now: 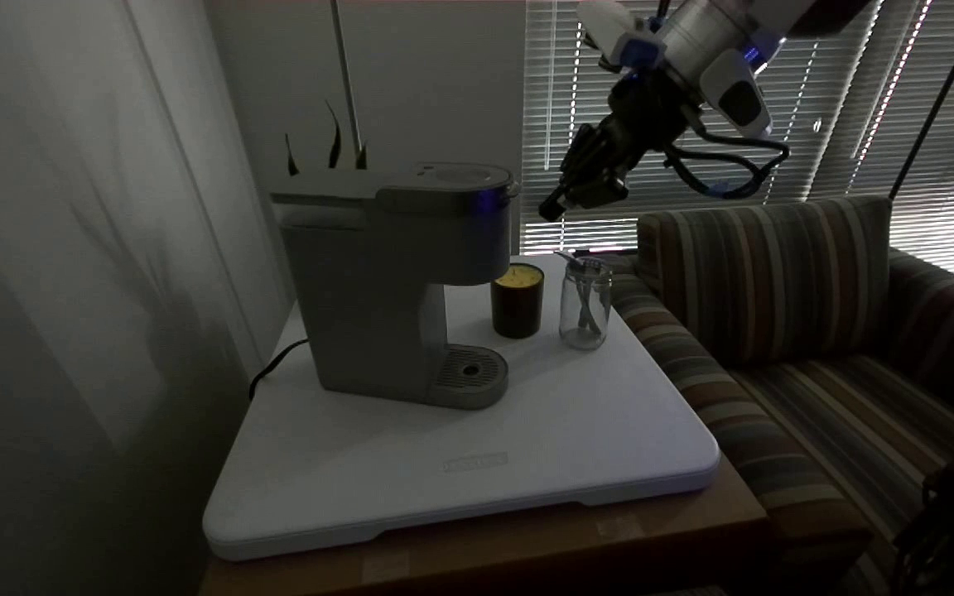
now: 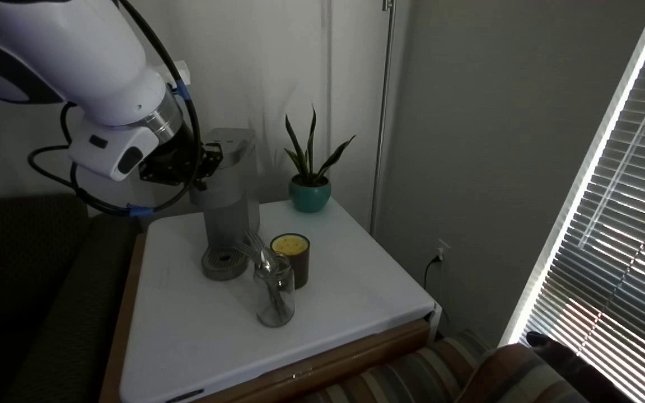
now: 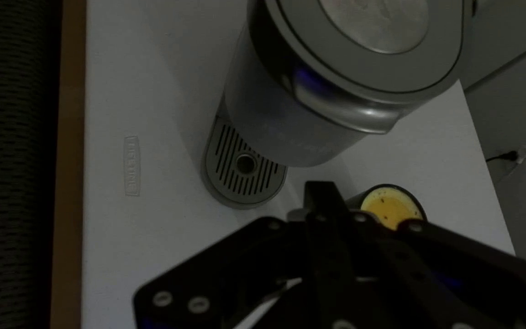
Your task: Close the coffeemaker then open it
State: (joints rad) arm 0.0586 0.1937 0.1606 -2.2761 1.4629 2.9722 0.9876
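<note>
Slatted window blinds (image 1: 564, 108) are seen, dimly backlit, behind a rectangular white counter (image 1: 585, 439). Above it, a black metal two-fingered claw (image 3: 326, 189) is held in the air, its fingers brought fully together, with nothing gripped. Near it, across a gap shown in an exterior view, the boxy grey coffeemaker (image 1: 394, 281) is stood upright on the counter.

In the wrist view, the rounded brew head (image 3: 286, 123) is placed directly ahead of the fingertips, its silvery front lip (image 3: 361, 114) turned toward the claw. The coffeemaker's long axis, from its back to the round drip base (image 3: 247, 183), is directed out toward the claw's side, so a frontal approach, roughly along it, is judged to be called for. By an exterior view, the fingertips are put a little lower than the flat-lying grey lid (image 3: 377, 64); their true height against the lip cannot be firmly told. Since the lid is seen down, the closing is judged done and an upward push under the lip still to be made.

Farther out, a small dark brown round cup (image 1: 517, 310) and a clear glass jar (image 1: 572, 327) are set near the drip base.
</note>
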